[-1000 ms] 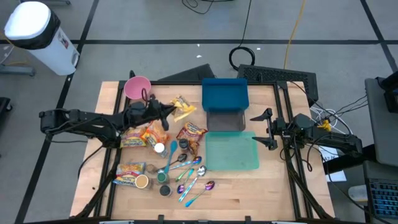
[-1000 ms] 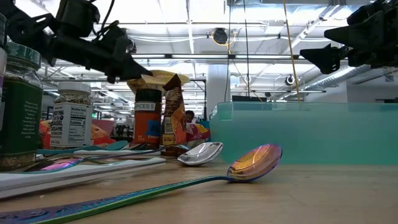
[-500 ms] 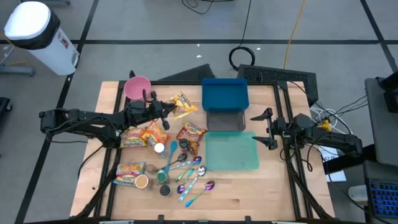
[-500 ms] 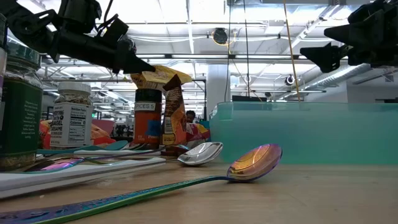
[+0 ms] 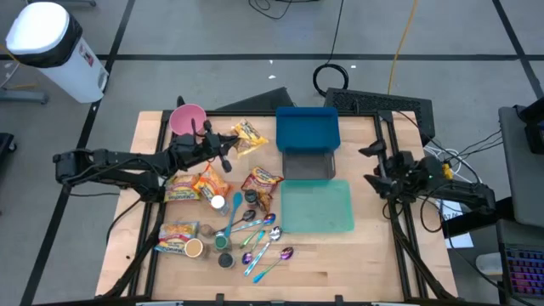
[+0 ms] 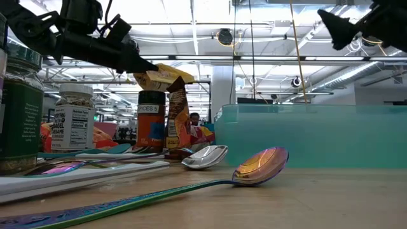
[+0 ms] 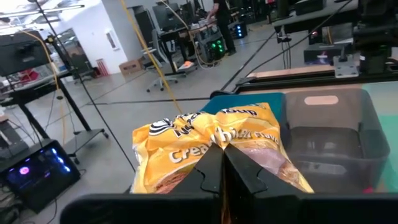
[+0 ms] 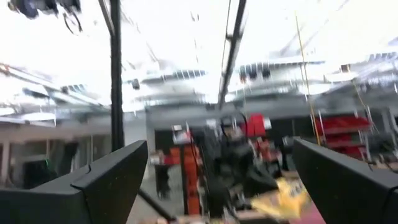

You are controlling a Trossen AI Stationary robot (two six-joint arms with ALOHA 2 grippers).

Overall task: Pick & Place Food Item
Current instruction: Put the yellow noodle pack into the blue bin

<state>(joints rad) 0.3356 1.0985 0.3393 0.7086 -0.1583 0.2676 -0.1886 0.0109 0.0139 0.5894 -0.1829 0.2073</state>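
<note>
Spoons (image 5: 259,242) left of tray (image 5: 316,208)

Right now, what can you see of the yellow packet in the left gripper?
The yellow snack packet is a crinkled, glossy foil-like pouch with dark lettering and a reddish-brown patch on its lower face. The left gripper is shut on its edge, fingers pinched together over the seam. It hangs clear of the table, tilted, between the pink cup and the blue bin. Nothing else touches it.
</note>
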